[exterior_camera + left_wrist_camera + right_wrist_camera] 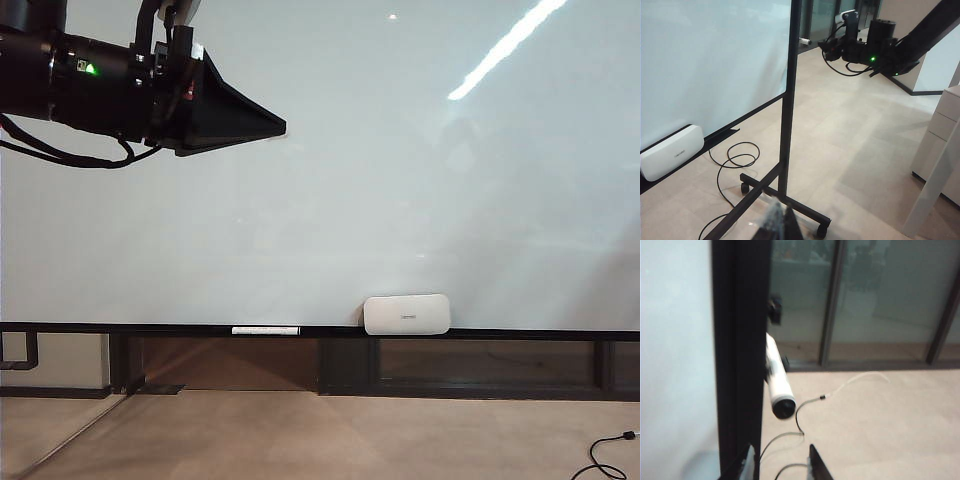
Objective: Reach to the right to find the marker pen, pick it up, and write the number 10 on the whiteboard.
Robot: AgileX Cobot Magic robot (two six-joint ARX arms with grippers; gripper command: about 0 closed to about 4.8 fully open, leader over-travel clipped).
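The whiteboard (330, 190) filled almost the whole exterior view, glossy and pale, a ceiling light streaked across its upper right; we saw no writing on it. Along its bottom edge ran a thin black rail (150, 327), on which a white rounded eraser (406, 314) sat just right of centre, touching the board, with a slim white bar (265, 330) lying flat on the rail to its left.

The marker pen (778, 382), a white barrel with a dark end, showed in the right wrist view, jutting out beside the board's black side post (737, 355) at the board's right edge. The right claw (780, 465) sat just short of it, fingers (818, 464) apart with a clear gap between them, nothing held and the pen untouched. A thin cable (850, 382) trailed over the beige floor (880, 430) beyond.

In the exterior view we saw the left arm (90, 85) reach in from the upper left, its black claw (270, 127) tapering to a point in front of the board. In the left wrist view only the tips of the left claw (780, 222) showed, close together, and we could not tell whether they were fully closed. That view also took in the board's wheeled black stand (785, 200), a looped black cable (732, 157), and the right arm (875, 47) stretched past the board's edge
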